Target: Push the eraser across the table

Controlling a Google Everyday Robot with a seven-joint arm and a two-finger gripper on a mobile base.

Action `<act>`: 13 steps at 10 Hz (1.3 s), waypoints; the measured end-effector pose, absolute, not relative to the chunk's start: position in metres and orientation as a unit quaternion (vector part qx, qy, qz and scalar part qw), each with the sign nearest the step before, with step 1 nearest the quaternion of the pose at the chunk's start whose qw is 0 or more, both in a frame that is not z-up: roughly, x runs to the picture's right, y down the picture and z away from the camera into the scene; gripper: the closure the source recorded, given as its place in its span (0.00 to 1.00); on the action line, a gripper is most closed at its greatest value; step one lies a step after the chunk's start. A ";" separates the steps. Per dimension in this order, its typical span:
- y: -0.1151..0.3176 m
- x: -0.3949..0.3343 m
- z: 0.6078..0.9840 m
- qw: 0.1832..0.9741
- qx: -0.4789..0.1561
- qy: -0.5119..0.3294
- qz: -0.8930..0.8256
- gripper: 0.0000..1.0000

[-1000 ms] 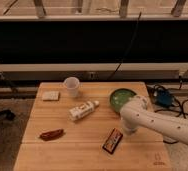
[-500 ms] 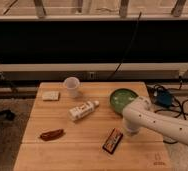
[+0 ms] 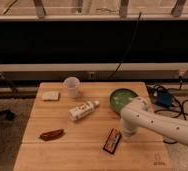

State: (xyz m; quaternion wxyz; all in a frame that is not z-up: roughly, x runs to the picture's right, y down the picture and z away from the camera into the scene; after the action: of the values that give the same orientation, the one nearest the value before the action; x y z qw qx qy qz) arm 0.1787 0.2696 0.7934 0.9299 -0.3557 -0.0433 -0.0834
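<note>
Bench [image 3: 82,147]: square, wood.
Arm [image 3: 162,125]: enters from right.
Claw [image 3: 127,131]: low over bench, just right of eraser; opening cannot tell.
Bowl [image 3: 121,98]: green, on far side of claw; nothing seen inside.
Cup [image 3: 72,86]: far left; contents hidden.
Eraser [image 3: 112,140]: near centre, turned slightly since half-second ago; push likely begun.

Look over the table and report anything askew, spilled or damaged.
Nothing is spilled or visibly damaged. The white tube lies on its side, slanted across the table, and the eraser sits diagonal to the planks near the front edge. The gripper is close beside the eraser, to its right in the picture.
</note>
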 end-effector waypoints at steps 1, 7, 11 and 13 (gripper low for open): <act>0.269 0.174 0.793 0.929 -0.355 -0.047 -0.089 0.83; 0.271 0.156 0.793 0.925 -0.359 -0.059 -0.110 0.83; 0.272 0.149 0.791 0.922 -0.363 -0.062 -0.123 0.83; 0.273 0.147 0.790 0.920 -0.365 -0.063 -0.127 0.83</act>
State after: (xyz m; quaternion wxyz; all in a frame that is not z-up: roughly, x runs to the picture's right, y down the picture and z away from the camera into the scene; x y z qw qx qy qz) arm 0.1472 0.2727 0.7901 0.9204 -0.3645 -0.0629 -0.1266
